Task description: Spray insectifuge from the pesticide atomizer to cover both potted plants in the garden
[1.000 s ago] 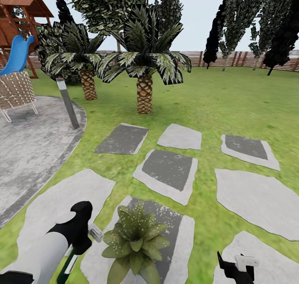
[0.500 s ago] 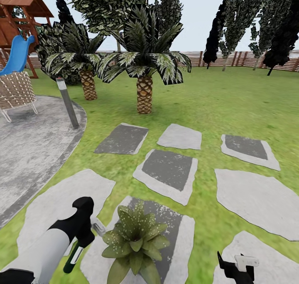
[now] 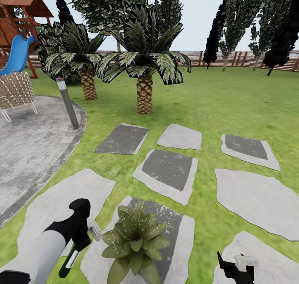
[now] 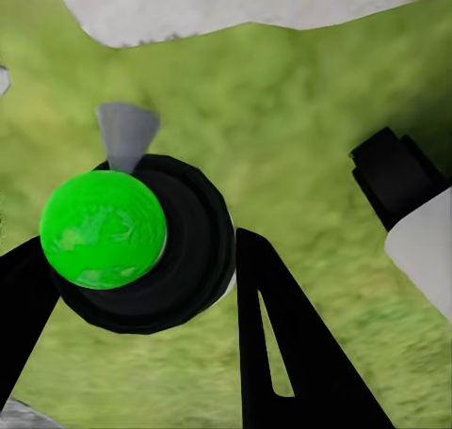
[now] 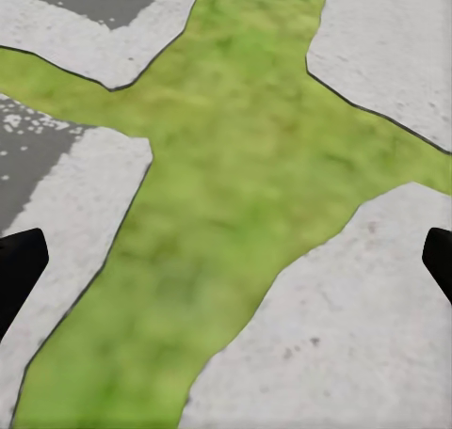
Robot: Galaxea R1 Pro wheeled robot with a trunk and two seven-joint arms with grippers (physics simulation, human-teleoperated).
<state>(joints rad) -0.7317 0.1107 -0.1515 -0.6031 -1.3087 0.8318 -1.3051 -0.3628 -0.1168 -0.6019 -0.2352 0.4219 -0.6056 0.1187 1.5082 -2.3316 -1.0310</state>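
One potted plant (image 3: 135,242), a low rosette of broad green leaves, sits on a stepping stone (image 3: 182,238) at the near edge of the garden lawn. Whitish specks of insectifuge (image 3: 120,230) dot its leaves and the dark stone beside it. My left gripper (image 3: 81,234) is shut on the pesticide atomizer (image 3: 68,261), just left of the plant. The pale nozzle (image 3: 96,230) points toward the leaves. In the left wrist view the atomizer (image 4: 104,230) sits between my black fingers (image 4: 282,354). My right gripper (image 3: 237,264) hangs open over stone and grass, to the plant's right.
Several grey stepping stones (image 3: 168,169) spread ahead on the lawn. Two palms (image 3: 144,92) stand beyond them, and a grey post (image 3: 67,103) edges a paved area (image 3: 29,151) at left. A brown fence (image 3: 241,59) and dark trees close the back.
My left gripper and the atomizer rose and tilted slightly, then dropped back a little to the left. The nozzle stays beside the plant. The right arm has not moved.
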